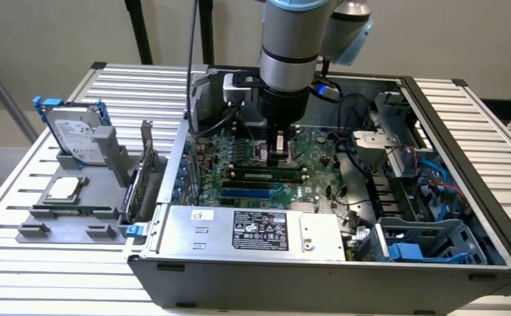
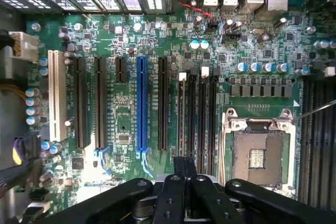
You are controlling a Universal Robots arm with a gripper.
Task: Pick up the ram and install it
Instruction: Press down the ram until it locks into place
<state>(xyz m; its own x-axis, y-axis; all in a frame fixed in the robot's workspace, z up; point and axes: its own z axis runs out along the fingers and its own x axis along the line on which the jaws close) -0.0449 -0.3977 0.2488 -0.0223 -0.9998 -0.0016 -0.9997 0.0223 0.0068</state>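
Slatted metal table [image 1: 53,276] carries an open computer case [image 1: 326,283], with a plain wall behind. Above the case, the robot arm [image 1: 291,39] reaches straight down onto the motherboard [image 2: 121,51]. Outside the case, just beside its wall on the exterior view's left, stands a grey holder [image 1: 62,230] with a hard drive, an expansion card and a silver processor. Inside the case, the gripper [image 2: 185,167] hangs close over the board near the middle of the black memory slots' length; its fingers are pressed together and nothing shows between them. The ram [image 1: 74,210] appears to be the thin green strip lying in the holder, outside the case and well apart from the gripper, though it is too small to identify with certainty. Its long axis runs roughly parallel to the near face of the case, and the strip seems to rest on its long edge. Expect a light, stiff, brittle part: the board will not flex safely, and the chips and contact edge are fragile. Best taken by the two flat faces near mid-length, clear of the contact edge, so that it hangs level.
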